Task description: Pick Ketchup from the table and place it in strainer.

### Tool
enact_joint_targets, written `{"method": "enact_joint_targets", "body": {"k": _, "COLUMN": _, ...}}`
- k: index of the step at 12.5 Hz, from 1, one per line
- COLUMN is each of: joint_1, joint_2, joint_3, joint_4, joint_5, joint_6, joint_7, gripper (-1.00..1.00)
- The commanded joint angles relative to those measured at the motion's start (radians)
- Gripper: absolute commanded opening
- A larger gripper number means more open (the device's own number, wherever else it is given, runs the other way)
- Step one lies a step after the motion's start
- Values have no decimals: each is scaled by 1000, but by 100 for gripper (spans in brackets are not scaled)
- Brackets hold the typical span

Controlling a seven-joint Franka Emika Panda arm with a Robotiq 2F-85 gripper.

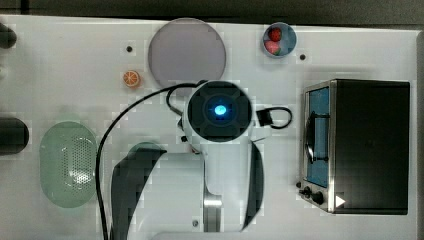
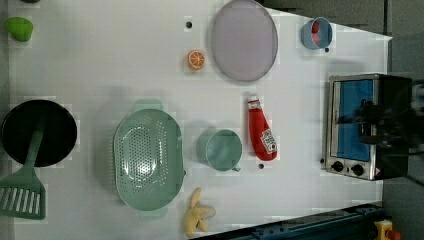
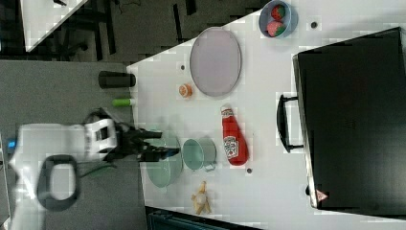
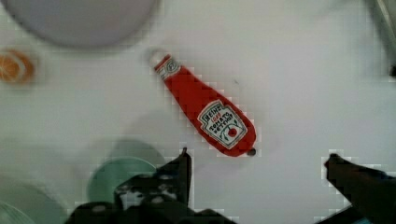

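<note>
Claw (image 4: pixel 257 158) spread wide, hovering above Ketchup (image 4: pixel 205 113) lying flat on table (image 4: pixel 303 70)

Bare table (image 4: pixel 299 93) lies all round the ketchup bottle (image 4: pixel 205 113) ahead of the open hand (image 4: pixel 257 161). The green cup (image 4: pixel 123 175) sits close beside one finger (image 4: pixel 180 170).

white tabletop (image 2: pixel 100 75) carries the ketchup (image 2: pixel 261 131) lying flat, strainer (image 2: pixel 147 159), green cup (image 2: pixel 222 150), grey plate (image 2: pixel 243 40), orange slice (image 2: pixel 196 59), banana (image 2: pixel 197 218), toaster oven (image 2: pixel 357 125).
</note>
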Motion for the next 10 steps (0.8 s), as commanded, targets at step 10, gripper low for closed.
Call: {"method": "enact_joint_targets", "body": {"k": 10, "joint_1": -9, "joint_2": 233, "joint_3": 37, "joint_4": -275, "joint_5": 0, "joint_6": 537, "joint_7": -643, "gripper": 100}}
